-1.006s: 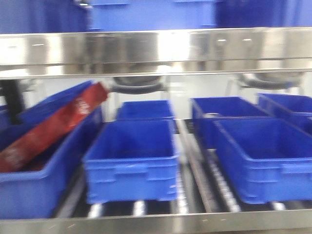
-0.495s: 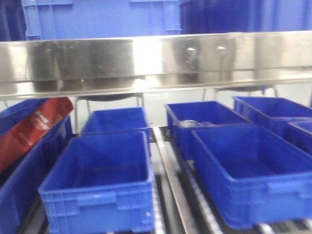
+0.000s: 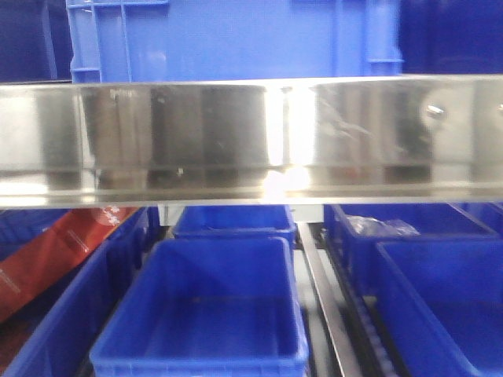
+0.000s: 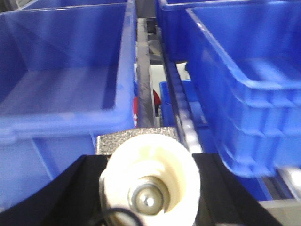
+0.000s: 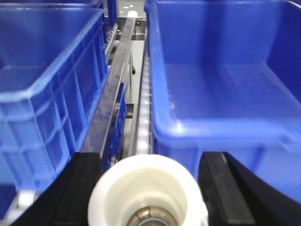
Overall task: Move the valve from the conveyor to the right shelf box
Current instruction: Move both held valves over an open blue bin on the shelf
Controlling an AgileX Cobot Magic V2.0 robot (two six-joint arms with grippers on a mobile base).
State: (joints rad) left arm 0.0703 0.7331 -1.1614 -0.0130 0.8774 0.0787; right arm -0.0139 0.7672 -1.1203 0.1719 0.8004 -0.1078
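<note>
Two valves show, one in each wrist view. My left gripper (image 4: 149, 162) is shut on a valve (image 4: 150, 176), whose cream-white cup with a shiny metal core faces the camera between the black fingers. It hangs over the gap between two blue shelf boxes (image 4: 66, 117) (image 4: 244, 94). My right gripper (image 5: 148, 165) is shut on another white-based valve (image 5: 146, 188), in front of a blue shelf box (image 5: 211, 127) on its right. Roller conveyor tracks show between the blue boxes. Neither gripper shows in the front view.
A broad steel shelf rail (image 3: 251, 137) crosses the front view, with a blue crate (image 3: 236, 39) above it. Below stand several blue boxes (image 3: 196, 361). A red bag (image 3: 55, 251) lies in the left one and a clear plastic bag (image 3: 381, 226) in a rear right one. Roller tracks (image 3: 322, 298) run between the rows.
In the front view the steel rail has dropped lower and grown larger. The blue boxes and the red bag have slid down, and look closer.
</note>
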